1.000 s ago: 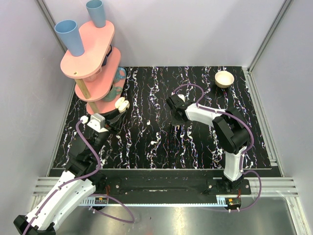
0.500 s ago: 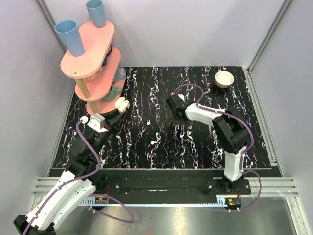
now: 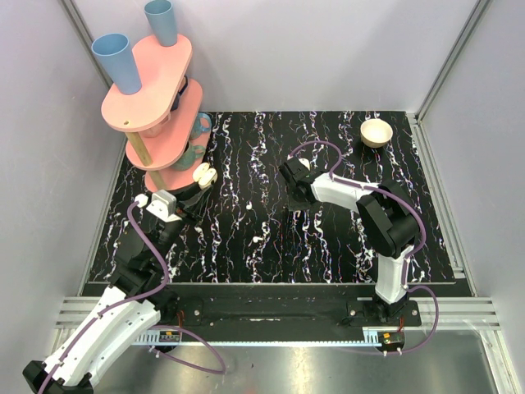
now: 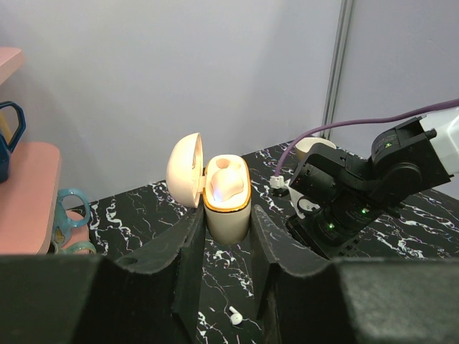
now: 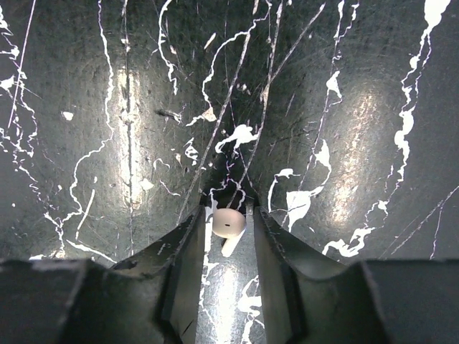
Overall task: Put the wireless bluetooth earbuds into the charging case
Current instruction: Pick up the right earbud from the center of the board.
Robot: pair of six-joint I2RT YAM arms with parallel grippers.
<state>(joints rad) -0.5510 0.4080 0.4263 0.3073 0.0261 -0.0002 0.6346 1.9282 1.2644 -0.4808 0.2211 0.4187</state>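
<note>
Earbud [image 3: 257,239] on black white-veined tabletop [image 3: 246,168], grey walls [image 3: 328,49]

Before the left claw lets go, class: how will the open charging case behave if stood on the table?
The charging case looks smooth and rounded, so probably slippery in the left claw. Tall, narrow, with its lid swung open sideways, it may well tip. Its hard-looking shell seems rigid.
</note>
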